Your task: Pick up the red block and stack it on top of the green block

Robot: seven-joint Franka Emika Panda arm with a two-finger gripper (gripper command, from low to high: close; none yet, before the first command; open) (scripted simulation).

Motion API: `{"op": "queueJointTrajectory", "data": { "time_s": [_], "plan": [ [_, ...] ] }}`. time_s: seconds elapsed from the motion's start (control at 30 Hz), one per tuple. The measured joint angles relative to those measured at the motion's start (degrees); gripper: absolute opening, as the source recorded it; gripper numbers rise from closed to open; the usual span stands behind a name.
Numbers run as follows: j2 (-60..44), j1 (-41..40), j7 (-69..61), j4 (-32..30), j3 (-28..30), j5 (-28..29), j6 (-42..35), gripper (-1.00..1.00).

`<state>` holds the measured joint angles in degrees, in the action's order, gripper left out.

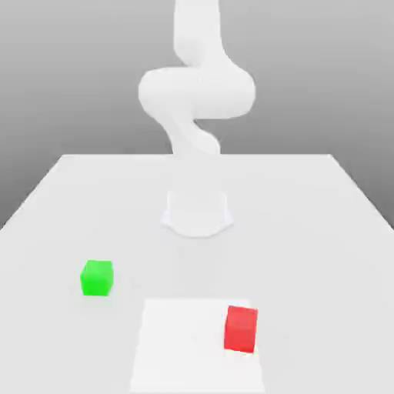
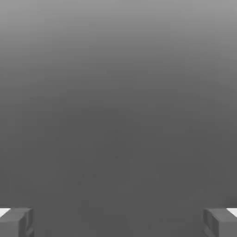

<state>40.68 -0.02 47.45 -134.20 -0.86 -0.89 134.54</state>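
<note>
The red block [image 1: 241,328] sits on the white table [image 1: 323,231] near the front, toward the exterior view's right. The green block [image 1: 97,278] rests on the table to the exterior view's left, a little farther back, well apart from the red one. In the hand view my gripper [image 2: 118,222] is open: its two grey fingertips [image 2: 16,222] stand far apart with nothing between them, in front of a plain grey background.
The white arm rises from its round base [image 1: 197,215] at the table's middle and bends upward past the picture's top. A paler square patch [image 1: 185,346] lies at the table's front, under the red block.
</note>
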Motion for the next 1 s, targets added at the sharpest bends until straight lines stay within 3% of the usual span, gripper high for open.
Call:
{"op": "queueJointTrajectory", "data": {
  "time_s": [0.47,0.67,0.87,0.9,1.0],
  "plan": [
    [-29.4,0.6,12.0,-13.8,-5.9,-1.3,15.9,0.0],
    [-42.0,2.1,19.4,-19.6,-7.1,1.5,22.6,0.0],
    [-54.5,4.3,23.7,-19.1,-4.0,6.0,32.5,0.0],
    [-56.2,4.8,24.1,-18.8,-3.4,6.6,33.9,-1.0],
    [-56.2,4.8,24.2,-18.8,-3.4,6.6,34.0,-1.0]
  ]
}}
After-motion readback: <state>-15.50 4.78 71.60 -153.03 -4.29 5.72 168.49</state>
